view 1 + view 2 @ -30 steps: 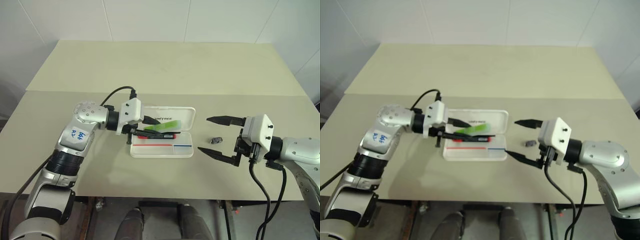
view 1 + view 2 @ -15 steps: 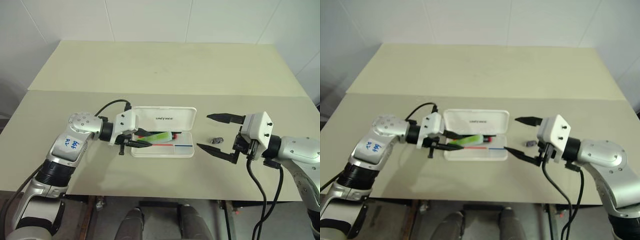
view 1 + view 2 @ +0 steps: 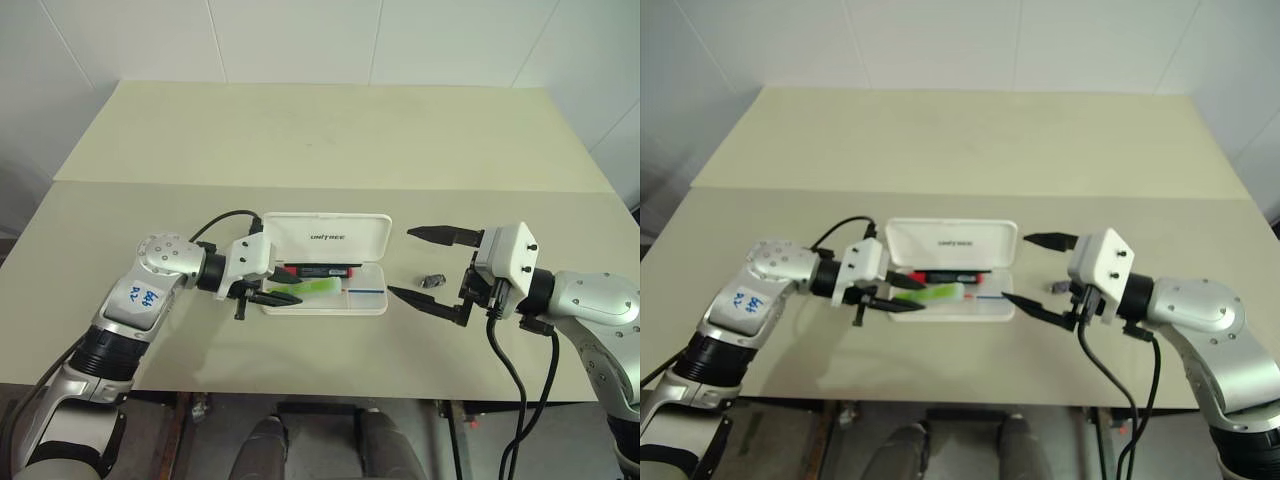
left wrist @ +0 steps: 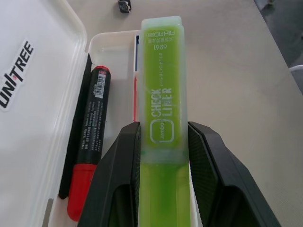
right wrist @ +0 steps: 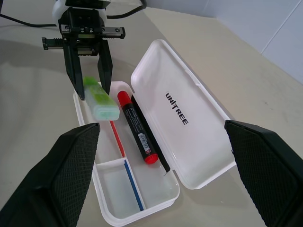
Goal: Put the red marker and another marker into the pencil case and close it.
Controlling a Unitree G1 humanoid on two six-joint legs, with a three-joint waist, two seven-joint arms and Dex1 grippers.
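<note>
- The pencil case (image 3: pixel 325 262) lies open near the middle of the beige tabletop (image 3: pixel 320 140). Its lid, printed "UNITREE", is folded back flat on the far side, and the tray sits on the near side.
- The red marker (image 5: pixel 137 128) lies inside the tray, along the far wall beside the hinge. It has a black barrel with red at both ends and runs left to right.
- The green highlighter (image 4: pixel 164 109) is clamped between the two black fingers of the left end effector (image 3: pixel 268 293). It is printed "CHECK LINER".
- The highlighter's free end points right, over the left part of the tray, nearer than the red marker and roughly parallel to it. Whether it touches the tray floor cannot be told.
- The left end effector sits at the left end of the case, low over the tabletop, pointing right.
- The right end effector (image 3: pixel 428 268) hangs to the right of the case with its fingers spread wide apart and nothing between them. The near finger tip lies just beside the case's right end; contact cannot be told.
- A red line and a blue line run along the tray floor (image 5: pixel 127 170), and a partition closes off a small compartment at the right end.
- A small dark object (image 3: pixel 432 280) rests on the tabletop right of the case, between the right end effector's spread fingers as seen from above.
</note>
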